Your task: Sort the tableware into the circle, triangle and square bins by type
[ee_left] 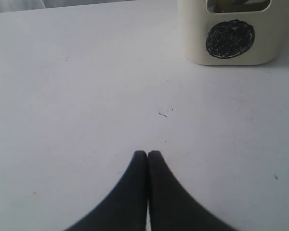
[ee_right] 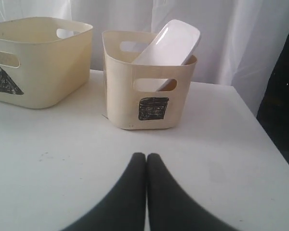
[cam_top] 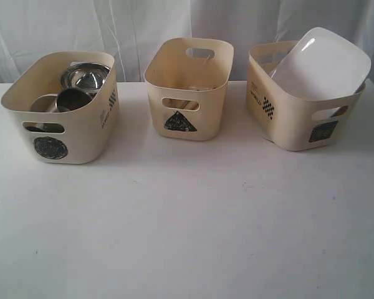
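Sorting seems done: plate (cam_top: 321,62) in square bin (ee_right: 149,103) ahead of right gripper (ee_right: 146,157), circle bin (ee_left: 229,38) beyond left gripper (ee_left: 147,155). Both closed, empty; no pick needed.

A: Surfaces, left to right?
B: The circle bin (cam_top: 81,134), triangle bin (cam_top: 212,106) and square bin (cam_top: 293,118) were smooth cream plastic, low sheen.
A: Contents?
B: The steel bowl (cam_top: 85,76) and mug (cam_top: 73,99) in the left bin showed polished, reflective metal. The plate (cam_top: 321,65) on the right was glossy white. The table (cam_top: 187,230) was matt white; the curtain (cam_top: 143,25), cloth.
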### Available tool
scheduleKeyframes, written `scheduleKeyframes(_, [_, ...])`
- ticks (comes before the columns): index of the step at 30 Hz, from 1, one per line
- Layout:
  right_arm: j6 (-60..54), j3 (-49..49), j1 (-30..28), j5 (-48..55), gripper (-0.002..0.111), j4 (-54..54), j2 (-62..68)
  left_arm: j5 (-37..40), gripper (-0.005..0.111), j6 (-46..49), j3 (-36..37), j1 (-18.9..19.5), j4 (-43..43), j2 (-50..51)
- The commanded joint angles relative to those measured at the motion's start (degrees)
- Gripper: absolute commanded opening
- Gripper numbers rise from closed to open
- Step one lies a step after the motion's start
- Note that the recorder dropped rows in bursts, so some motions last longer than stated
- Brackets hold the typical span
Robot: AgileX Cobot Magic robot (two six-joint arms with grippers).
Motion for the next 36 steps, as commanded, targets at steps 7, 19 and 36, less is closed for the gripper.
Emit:
scheduleKeyframes(7, [-0.54,0.79,0.32,6.07,0.0,2.24,-0.33,0.14,0.0,0.0,0.2,0.13,-0.44,-0.24])
scheduleKeyframes(19, [-0.54,0.79,0.32,6.46,0.0,2.24,-0.33,0.14,0.0,0.0,0.2,0.13,-0.44,-0.24])
scheduleKeyframes(36, [-0.54,0.79,0.32,6.46,0.0,2.24,-0.33,0.14,0.0,0.0,0.2,0.13,-0.44,-0.24])
